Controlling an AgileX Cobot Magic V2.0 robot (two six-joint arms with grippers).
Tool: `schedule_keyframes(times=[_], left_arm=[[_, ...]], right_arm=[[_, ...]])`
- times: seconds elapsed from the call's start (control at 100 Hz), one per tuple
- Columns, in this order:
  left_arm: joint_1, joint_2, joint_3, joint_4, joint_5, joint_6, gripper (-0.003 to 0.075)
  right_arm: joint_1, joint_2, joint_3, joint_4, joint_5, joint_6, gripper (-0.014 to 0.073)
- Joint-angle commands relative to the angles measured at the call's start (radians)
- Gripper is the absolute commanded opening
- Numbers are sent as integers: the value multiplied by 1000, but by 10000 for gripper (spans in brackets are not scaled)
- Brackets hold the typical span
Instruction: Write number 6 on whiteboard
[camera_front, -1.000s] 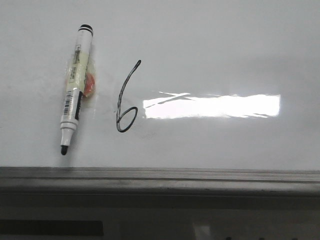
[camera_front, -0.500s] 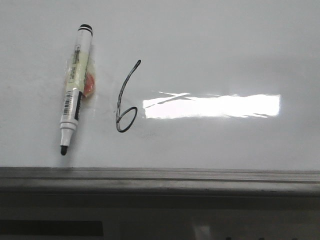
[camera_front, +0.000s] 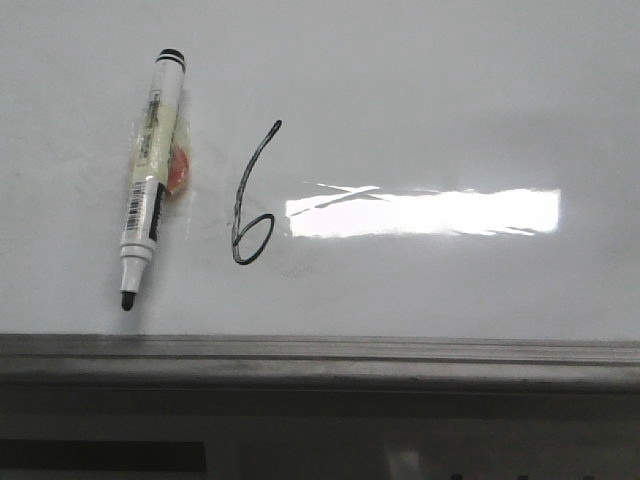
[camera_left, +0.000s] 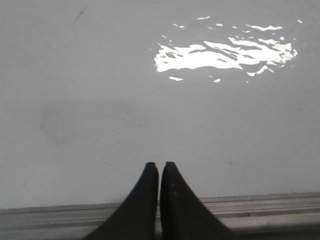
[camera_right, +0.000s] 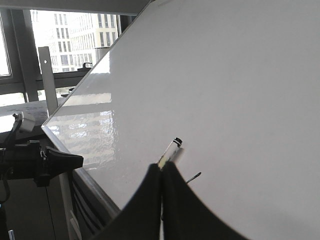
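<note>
The whiteboard (camera_front: 420, 90) fills the front view. The number 6 (camera_front: 244, 188) is drawn on it in thin black line, slanted, with a small bottom loop, left of the light glare (camera_front: 420, 212). A black-tipped marker (camera_front: 150, 175) lies uncapped on the board left of the 6, tip toward the rail. Neither gripper shows in the front view. My left gripper (camera_left: 159, 165) is shut and empty over the board's (camera_left: 100, 100) near edge. My right gripper (camera_right: 162, 165) is shut and empty, back from the board (camera_right: 240, 90). The marker (camera_right: 172, 148) and the stem of the 6 (camera_right: 194, 176) show beyond its fingertips.
A grey metal rail (camera_front: 320, 352) runs along the board's near edge. A small orange-red patch (camera_front: 180, 172) sits under the marker's body. In the right wrist view a black arm part (camera_right: 40, 162) sits off the board's edge, with windows behind it.
</note>
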Motion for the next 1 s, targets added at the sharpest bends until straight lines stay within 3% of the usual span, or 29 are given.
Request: schedule_keyframes(times=[0.0,0.2,0.53,0.99], left_arm=[[3,-28,23,-1,-70,0,-20],[3,-28,23,-1,-70,0,-20],[3,-28,23,-1,-70,0,-20],[3,-28,23,-1,-70,0,-20]], right_arm=[[-8,6,-23,-9,-81,-9,-64],[-134,6,2,-9,-84,-9,-64],[-624,6,49,-9,-78,-9,-64],[-831,-39,251,-47,-93,-5,-64]])
